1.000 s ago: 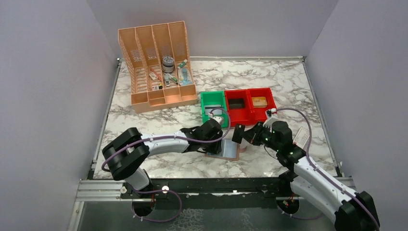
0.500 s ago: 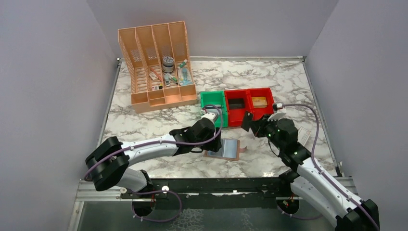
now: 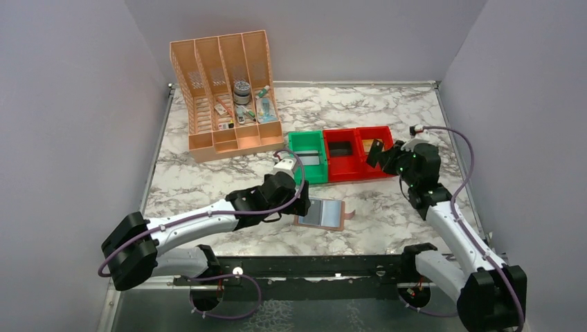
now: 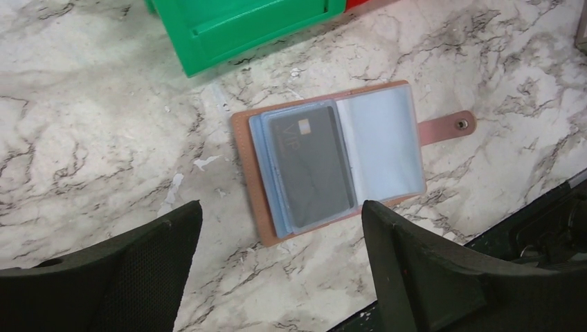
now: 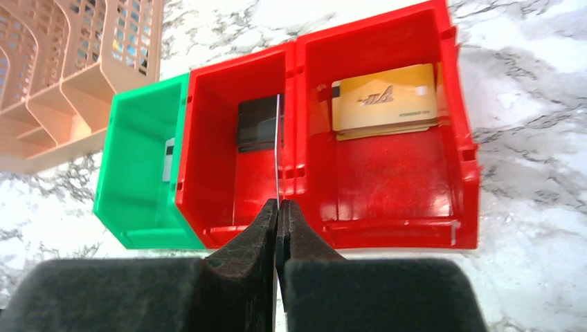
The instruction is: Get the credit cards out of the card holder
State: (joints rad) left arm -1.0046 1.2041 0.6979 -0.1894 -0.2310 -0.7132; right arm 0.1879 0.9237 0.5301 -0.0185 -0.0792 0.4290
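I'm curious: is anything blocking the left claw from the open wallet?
Nothing visible does. The left gripper hangs open above the card holder, which lies open with one credit card showing inside.

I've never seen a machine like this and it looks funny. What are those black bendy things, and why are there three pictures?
Those are two robot arms bolted to a marble table. One picture looks down from above. The other two come from small cameras on each wrist, so you see that arm's own jaws at the bottom. On the table lie an open brown card holder with a dark card in it, a green bin, two red bins and a peach organizer. The left arm has its jaws wide open above the holder. The right arm has its jaws pinched on a thin card, seen edge-on, by the red bins.
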